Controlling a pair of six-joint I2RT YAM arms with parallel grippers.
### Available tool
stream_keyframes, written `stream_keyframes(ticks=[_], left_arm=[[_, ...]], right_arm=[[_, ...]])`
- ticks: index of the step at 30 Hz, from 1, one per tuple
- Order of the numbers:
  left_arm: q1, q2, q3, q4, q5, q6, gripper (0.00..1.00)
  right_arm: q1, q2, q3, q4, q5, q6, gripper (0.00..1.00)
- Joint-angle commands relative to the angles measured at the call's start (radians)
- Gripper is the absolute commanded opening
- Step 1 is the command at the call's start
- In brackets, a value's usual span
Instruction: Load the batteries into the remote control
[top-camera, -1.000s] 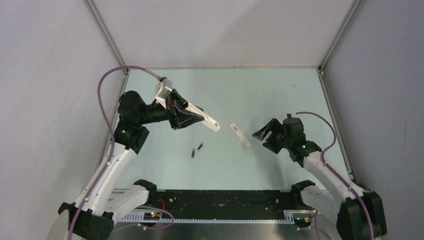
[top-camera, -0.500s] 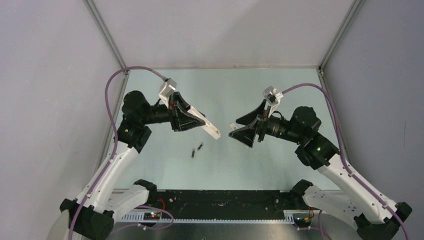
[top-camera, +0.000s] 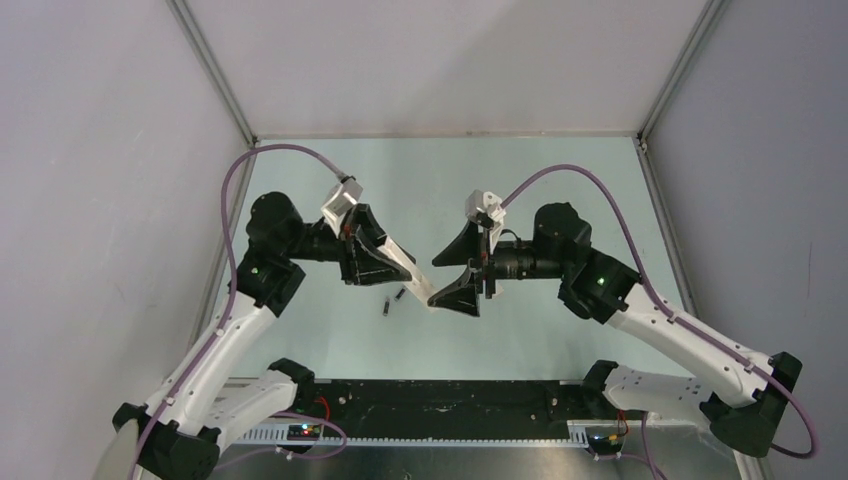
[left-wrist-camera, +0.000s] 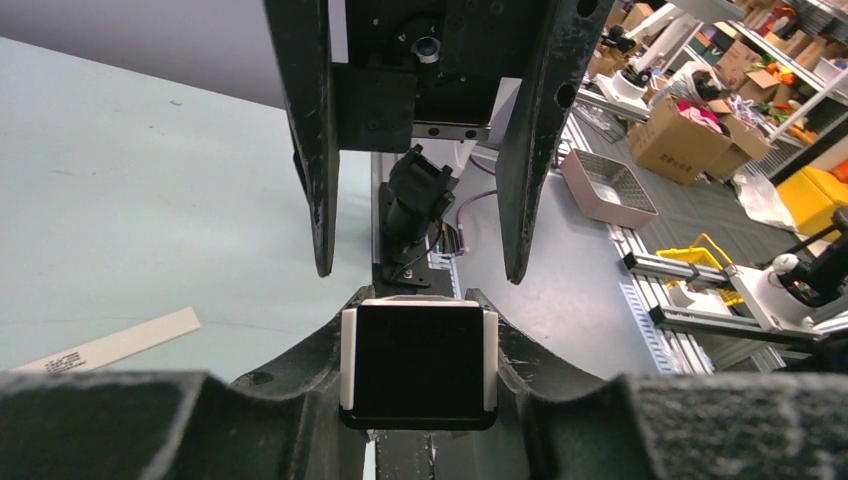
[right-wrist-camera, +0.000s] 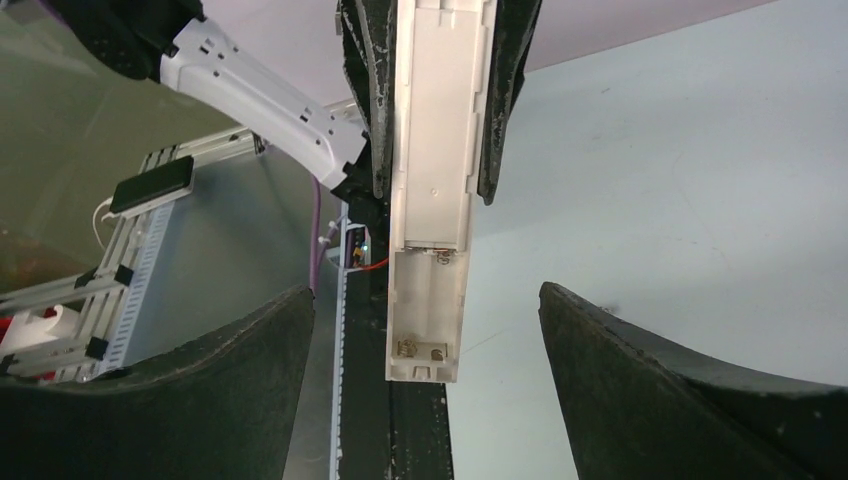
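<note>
My left gripper (top-camera: 398, 262) is shut on the white remote control (top-camera: 417, 276) and holds it above the table, its free end pointing at the right gripper. In the left wrist view the remote's dark end (left-wrist-camera: 418, 362) sits clamped between my fingers. My right gripper (top-camera: 453, 272) is open, its fingers on either side of the remote's free end without touching it. The right wrist view shows the remote (right-wrist-camera: 432, 150) with its battery compartment (right-wrist-camera: 425, 320) open and empty. Two small dark batteries (top-camera: 400, 294) (top-camera: 385, 306) lie on the table below the remote.
A flat white strip with small print (left-wrist-camera: 110, 342) lies on the table in the left wrist view; in the top view the right gripper hides it. A black rail (top-camera: 430, 395) runs along the table's near edge between the arm bases. Grey walls enclose the table.
My right arm has swung up and left from the table's right side, bringing its open gripper to the remote's free end. My left gripper has moved the remote slightly down.
</note>
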Motion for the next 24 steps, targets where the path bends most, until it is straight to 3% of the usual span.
stream_keyframes(ticks=[1, 18, 24], left_arm=[[-0.015, -0.015, 0.008, 0.02, 0.038, 0.005, 0.0], [-0.028, -0.014, 0.034, 0.02, 0.048, 0.018, 0.01], [-0.029, -0.014, 0.045, 0.019, 0.015, 0.016, 0.02]], right_arm=[[0.025, 0.01, 0.056, 0.016, -0.021, -0.041, 0.87], [0.069, 0.105, 0.099, -0.017, -0.047, -0.02, 0.81], [0.072, 0.121, 0.102, -0.025, -0.056, 0.012, 0.56]])
